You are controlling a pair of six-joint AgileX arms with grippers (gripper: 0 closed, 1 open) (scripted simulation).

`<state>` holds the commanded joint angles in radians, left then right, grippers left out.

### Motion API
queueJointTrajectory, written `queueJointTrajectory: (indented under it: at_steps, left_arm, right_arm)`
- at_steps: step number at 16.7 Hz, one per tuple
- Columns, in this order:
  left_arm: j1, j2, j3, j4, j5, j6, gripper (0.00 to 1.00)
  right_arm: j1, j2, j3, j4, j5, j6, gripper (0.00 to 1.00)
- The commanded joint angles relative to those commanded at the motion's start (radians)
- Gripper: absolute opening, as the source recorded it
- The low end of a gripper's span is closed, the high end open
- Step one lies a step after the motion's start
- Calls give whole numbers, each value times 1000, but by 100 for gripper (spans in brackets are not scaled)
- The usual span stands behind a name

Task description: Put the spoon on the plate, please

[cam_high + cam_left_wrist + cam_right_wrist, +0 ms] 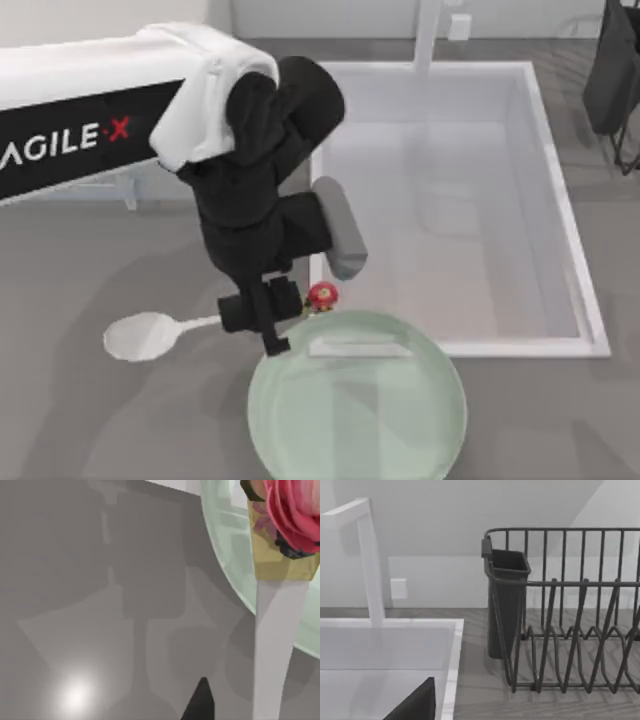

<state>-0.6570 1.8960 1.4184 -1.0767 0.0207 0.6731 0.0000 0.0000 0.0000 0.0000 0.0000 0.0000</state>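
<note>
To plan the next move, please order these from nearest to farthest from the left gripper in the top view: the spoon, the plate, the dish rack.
From the left gripper, in the top view:
1. The spoon: its handle passes right at the gripper, bowl toward the table's left.
2. The plate: just to the gripper's right, at the table's near edge.
3. The dish rack: far off, at the table's far right corner.

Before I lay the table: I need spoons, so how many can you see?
1. The spoon is held above the counter at the top view's left of the plate, its ornament end near the plate's rim, with the left pincer gripping its handle. Others may be hidden under the arm.
</note>
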Motion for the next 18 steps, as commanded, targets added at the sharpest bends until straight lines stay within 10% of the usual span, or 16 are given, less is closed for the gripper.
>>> queueJointTrajectory:
  at_steps: [6,18]
  left_arm:
    - [-270,76,68,14,1,-37,0]
    - [-285,88,95,68,-24,-50,0]
  right_arm:
    - [0,0,0,0,0,0,100]
    - [0,0,0,0,0,0,100]
